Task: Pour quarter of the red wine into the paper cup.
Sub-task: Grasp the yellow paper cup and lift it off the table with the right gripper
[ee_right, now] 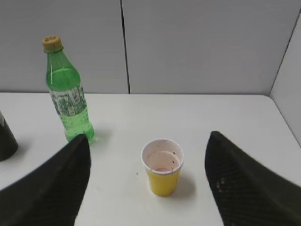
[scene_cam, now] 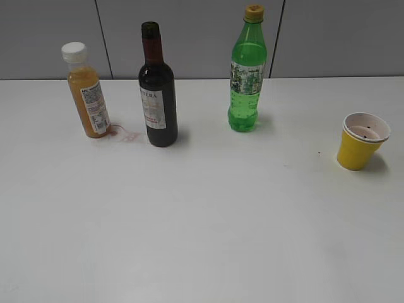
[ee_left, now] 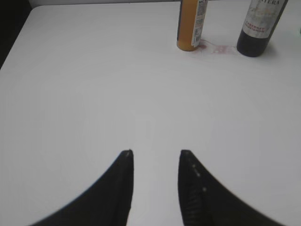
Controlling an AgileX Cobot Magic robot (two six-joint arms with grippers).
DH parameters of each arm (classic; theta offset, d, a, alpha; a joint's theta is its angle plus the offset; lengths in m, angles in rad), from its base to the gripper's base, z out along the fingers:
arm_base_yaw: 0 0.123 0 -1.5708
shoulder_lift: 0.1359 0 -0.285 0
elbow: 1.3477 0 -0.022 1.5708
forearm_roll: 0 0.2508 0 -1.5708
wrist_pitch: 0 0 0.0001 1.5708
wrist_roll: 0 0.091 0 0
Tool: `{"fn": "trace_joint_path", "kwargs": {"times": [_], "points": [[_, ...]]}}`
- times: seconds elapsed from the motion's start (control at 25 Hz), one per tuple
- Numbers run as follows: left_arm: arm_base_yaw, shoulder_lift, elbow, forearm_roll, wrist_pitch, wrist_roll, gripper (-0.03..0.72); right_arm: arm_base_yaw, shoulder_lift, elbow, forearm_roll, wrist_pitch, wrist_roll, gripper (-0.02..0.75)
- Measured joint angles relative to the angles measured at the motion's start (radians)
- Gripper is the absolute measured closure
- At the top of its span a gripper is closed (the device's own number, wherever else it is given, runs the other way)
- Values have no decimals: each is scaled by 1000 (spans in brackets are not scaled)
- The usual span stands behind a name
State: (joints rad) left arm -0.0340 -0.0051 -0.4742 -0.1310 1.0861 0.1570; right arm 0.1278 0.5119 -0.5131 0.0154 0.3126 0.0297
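The red wine bottle [scene_cam: 157, 95], dark glass with a maroon neck, white label and open mouth, stands upright at the back left; its lower part shows in the left wrist view [ee_left: 259, 28] and a sliver at the left edge of the right wrist view [ee_right: 5, 137]. The yellow paper cup [scene_cam: 361, 142] with white inside stands upright at the right; in the right wrist view [ee_right: 162, 168] it holds a trace of reddish liquid. My left gripper [ee_left: 155, 153] is open and empty, well short of the bottles. My right gripper [ee_right: 148, 136] is open wide, the cup between and beyond its fingers, untouched. No gripper shows in the exterior view.
An orange juice bottle [scene_cam: 88, 91] with a white cap stands left of the wine, also in the left wrist view [ee_left: 192, 26]. A reddish stain [scene_cam: 126, 134] lies between them. A green soda bottle [scene_cam: 247, 72] stands in the middle back, also in the right wrist view [ee_right: 67, 94]. The table [scene_cam: 202, 240] is white.
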Motion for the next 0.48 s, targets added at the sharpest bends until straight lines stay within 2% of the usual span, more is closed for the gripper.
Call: {"fn": "trace_joint_path", "kwargs": {"times": [0.28,0.48], "points": [[0,0,0,0,0,0,449,0,277,0,12,-283,0,165],[0,0,0,0,0,0,449,0,427,0,-10,-394,-1,165]]}}
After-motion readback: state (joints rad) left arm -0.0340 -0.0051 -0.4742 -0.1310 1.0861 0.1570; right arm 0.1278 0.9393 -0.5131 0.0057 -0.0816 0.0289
